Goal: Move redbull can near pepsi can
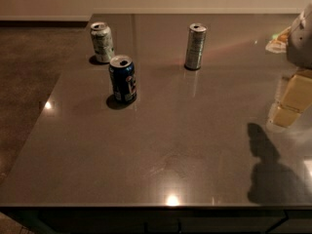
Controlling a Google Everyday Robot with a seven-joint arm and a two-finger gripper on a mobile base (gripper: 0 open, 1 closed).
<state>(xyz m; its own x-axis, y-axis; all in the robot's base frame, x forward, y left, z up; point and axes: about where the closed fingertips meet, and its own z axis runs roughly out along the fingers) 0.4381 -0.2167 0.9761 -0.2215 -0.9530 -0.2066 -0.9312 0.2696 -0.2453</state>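
Silver-grey and slim, the redbull can stands upright toward the far side of the dark glossy worktop, well apart from the pepsi can, which stands upright nearer and to the left. The tool shows as a pale grey shape with pale yellow fingers, cut off by the right edge, to the right of the redbull can and clear of it. It is open and has hold of no can, since each stands free. The step in hand looks like the reach, with nothing of the move done yet. To do it well, the tool should come at the redbull can from the right, level and around mid-height, since so tall and narrow a can will likely tip under a high or glancing touch. It should close squarely, lift just clear, then carry the can left and nearer. The can should be set down upright on the pepsi can's right, just beside it without knocking it. Counted: three cans, namely one redbull, one pepsi and one whitish patterned can at far left; and one tool.
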